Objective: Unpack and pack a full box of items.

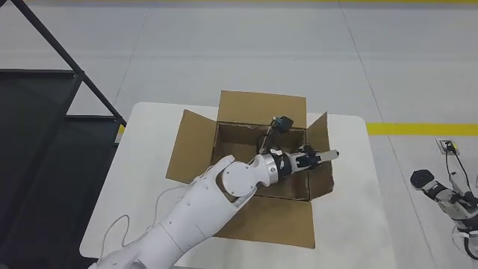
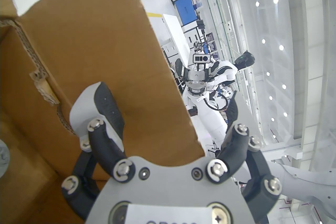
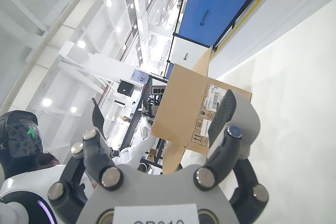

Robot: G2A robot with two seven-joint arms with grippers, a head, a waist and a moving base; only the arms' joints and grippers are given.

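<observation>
**Left gripper at the right flap of the open box**

On the white table [image 1: 146,172] stands an open cardboard box [image 1: 261,108], its 4 flaps spread outward. The left arm reaches across the box interior. The left gripper [image 1: 328,155] sits at the right flap [image 1: 321,131], jaws wide open and straddling the flap's edge, 1 finger [image 2: 107,107] on the inner-face side, not clamping it. Right of the table, well apart from the box, the right gripper [image 1: 422,179] hangs with jaws wide open, holding nothing.
</observation>
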